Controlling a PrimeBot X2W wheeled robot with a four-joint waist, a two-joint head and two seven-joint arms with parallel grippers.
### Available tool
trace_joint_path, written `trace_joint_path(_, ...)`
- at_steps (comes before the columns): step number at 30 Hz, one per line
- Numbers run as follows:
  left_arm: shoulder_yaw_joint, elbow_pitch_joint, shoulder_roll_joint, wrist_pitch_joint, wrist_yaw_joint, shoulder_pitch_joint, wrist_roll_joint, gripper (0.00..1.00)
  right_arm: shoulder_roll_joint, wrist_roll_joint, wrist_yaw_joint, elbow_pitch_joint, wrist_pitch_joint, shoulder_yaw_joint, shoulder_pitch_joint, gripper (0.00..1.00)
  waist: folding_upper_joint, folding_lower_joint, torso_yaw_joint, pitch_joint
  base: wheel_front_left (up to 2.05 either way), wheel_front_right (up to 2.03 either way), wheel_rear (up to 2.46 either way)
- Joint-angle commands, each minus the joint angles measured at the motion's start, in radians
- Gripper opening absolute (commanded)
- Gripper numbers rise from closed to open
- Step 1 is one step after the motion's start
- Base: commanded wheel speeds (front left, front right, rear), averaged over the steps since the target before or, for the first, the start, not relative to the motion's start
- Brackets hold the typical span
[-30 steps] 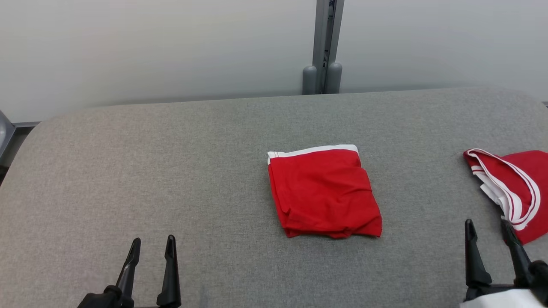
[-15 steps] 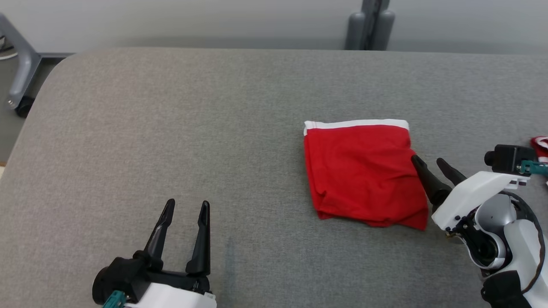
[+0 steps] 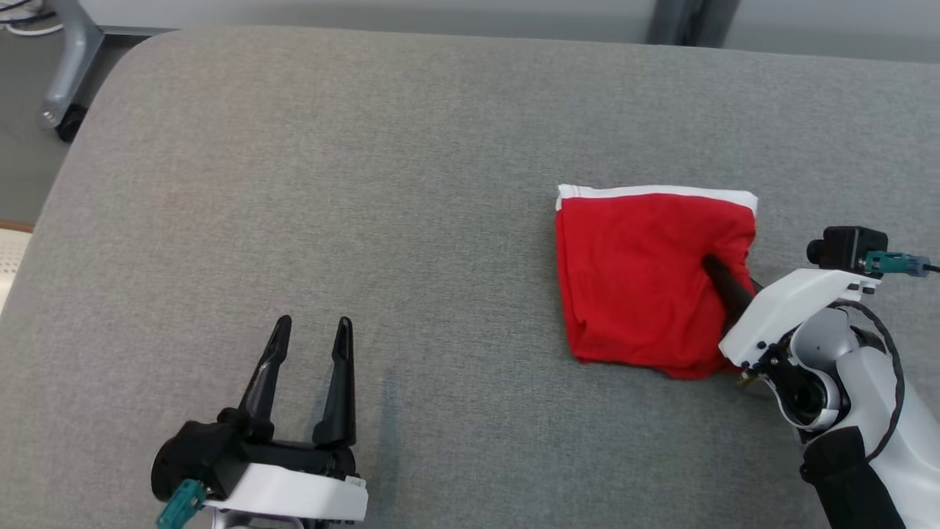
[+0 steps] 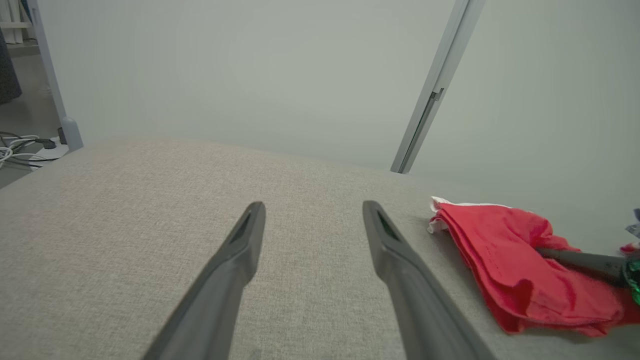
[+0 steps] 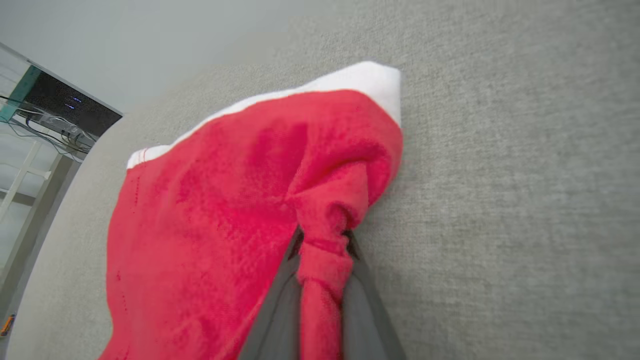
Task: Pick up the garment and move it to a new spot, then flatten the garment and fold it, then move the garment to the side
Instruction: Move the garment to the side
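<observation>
We saw the folded red garment (image 3: 639, 279) lying on the grey table (image 3: 330, 162), right of centre. Our right pincer (image 5: 322, 237) was clamped on a bunched fold at its right edge. Our left pincer (image 3: 312, 323) stood wide open and empty over the table's near left, well apart from the garment.

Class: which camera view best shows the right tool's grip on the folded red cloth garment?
The right wrist view: a bunched ridge of the folded red cloth garment sits squeezed in the right tool. The head view shows one finger on top; the left wrist view, a distant side glimpse.
</observation>
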Motion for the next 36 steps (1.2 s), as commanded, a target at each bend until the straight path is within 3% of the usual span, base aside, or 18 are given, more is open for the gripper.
trace_joint_path(1, 0.012, -0.009, 0.004, -0.001, 0.004, -0.019, -0.003, 1.0, -0.002, 0.014, 0.002, -0.016, -0.017, 0.006, -0.01, 0.0, 0.0, 0.0, -0.04, 0.007, 0.0, 0.0, 0.0)
trace_joint_path(5, 0.033, -0.025, 0.003, -0.001, -0.006, -0.029, 0.007, 1.0, -0.029, 0.065, 0.002, -0.135, -0.03, 0.035, -0.007, 0.0, 0.0, 0.0, -0.15, 0.036, 0.0, 0.0, 0.0)
trace_joint_path(8, 0.028, -0.018, 0.003, -0.002, -0.029, -0.057, 0.032, 1.0, -0.083, 0.095, 0.002, -0.237, -0.01, 0.035, 0.013, 0.0, 0.0, 0.0, -0.232, 0.069, 0.0, 0.0, 0.0)
trace_joint_path(12, 0.006, -0.014, 0.004, -0.002, -0.057, -0.13, 0.06, 1.0, -0.177, 0.119, 0.002, -0.342, 0.056, -0.021, 0.024, 0.0, 0.0, 0.0, -0.292, 0.13, 0.0, 0.0, 0.0)
trace_joint_path(19, -0.063, 0.015, 0.004, -0.002, -0.079, -0.217, 0.075, 1.0, -0.331, 0.138, 0.002, -0.445, 0.239, -0.15, 0.022, 0.0, 0.0, 0.0, -0.289, 0.19, 0.0, 0.0, 0.0)
trace_joint_path(29, -0.063, 0.035, 0.004, -0.002, -0.083, -0.178, 0.086, 1.0, -0.471, 0.088, 0.002, -0.526, 0.553, -0.37, 0.054, 0.0, 0.0, 0.0, -0.241, 0.189, 0.0, 0.0, 0.0)
trace_joint_path(36, -0.058, 0.033, 0.004, -0.002, -0.088, -0.18, 0.09, 1.0, -0.538, -0.063, 0.001, -0.485, 0.604, -0.38, 0.075, 0.0, 0.0, 0.0, -0.23, 0.191, 0.0, 0.0, 0.0)
